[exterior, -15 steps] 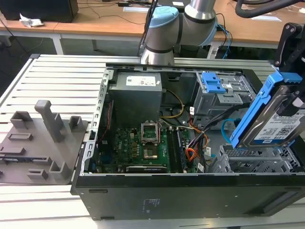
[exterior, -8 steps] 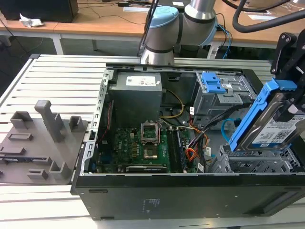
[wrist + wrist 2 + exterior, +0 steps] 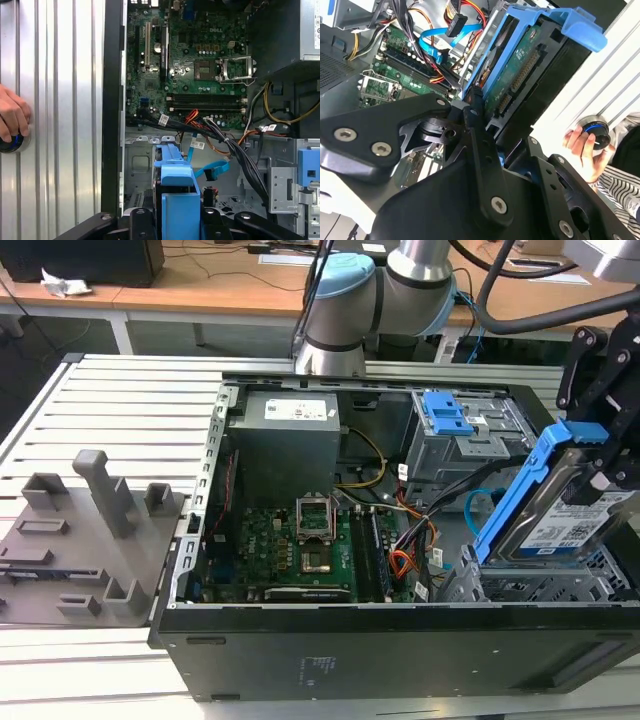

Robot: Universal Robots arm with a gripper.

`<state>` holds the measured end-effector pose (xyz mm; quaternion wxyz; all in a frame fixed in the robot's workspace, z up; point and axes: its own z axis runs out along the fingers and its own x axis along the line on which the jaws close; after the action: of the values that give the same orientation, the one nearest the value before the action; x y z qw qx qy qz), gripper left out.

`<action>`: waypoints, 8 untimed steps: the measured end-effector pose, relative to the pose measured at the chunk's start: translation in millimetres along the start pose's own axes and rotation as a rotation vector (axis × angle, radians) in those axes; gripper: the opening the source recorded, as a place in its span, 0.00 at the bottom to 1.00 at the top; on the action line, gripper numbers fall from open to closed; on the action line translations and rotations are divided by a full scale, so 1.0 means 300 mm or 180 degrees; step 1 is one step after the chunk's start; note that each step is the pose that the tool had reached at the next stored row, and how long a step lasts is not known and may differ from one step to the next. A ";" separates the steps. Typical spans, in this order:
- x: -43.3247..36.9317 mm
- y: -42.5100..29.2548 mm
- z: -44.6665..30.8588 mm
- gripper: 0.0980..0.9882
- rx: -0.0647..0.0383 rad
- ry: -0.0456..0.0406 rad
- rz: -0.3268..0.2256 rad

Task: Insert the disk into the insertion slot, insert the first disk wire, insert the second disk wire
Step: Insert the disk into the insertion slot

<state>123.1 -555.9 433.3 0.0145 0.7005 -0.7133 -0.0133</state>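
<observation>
The disk (image 3: 568,522), a silver drive in a bright blue carrier, stands steeply tilted at the exterior view's right, inside the open computer case. Its low end meets the insertion slot (image 3: 540,585), a silver perforated cage. My gripper (image 3: 602,462) is shut on the carrier's raised end. In the second wrist view a black finger (image 3: 475,112) presses on the disk (image 3: 520,65). The second disk wire (image 3: 478,502), a light blue flat cable, loops loose beside the cage. The first disk wire (image 3: 402,560), red and orange strands, lies by the motherboard. In the first wrist view the carrier (image 3: 175,182) hangs over the cage (image 3: 140,165).
A grey box with a blue latch (image 3: 448,418) stands behind the cage. The power supply (image 3: 290,440) and motherboard (image 3: 290,540) lie toward the exterior view's left. A grey fixture (image 3: 80,530) sits outside the case. A person's hand (image 3: 12,117) rests on a knob on the slatted table.
</observation>
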 end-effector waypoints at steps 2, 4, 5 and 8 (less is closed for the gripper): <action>0.000 0.000 0.013 0.30 0.0000 0.0000 0.0000; 0.000 -0.001 0.027 0.30 0.0000 0.0000 0.0000; 0.000 -0.001 0.038 0.30 0.0000 0.0000 0.0000; 0.000 -0.002 0.064 0.30 0.0000 0.0000 0.0000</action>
<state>123.0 -555.8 414.0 0.0146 0.7005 -0.7134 -0.0134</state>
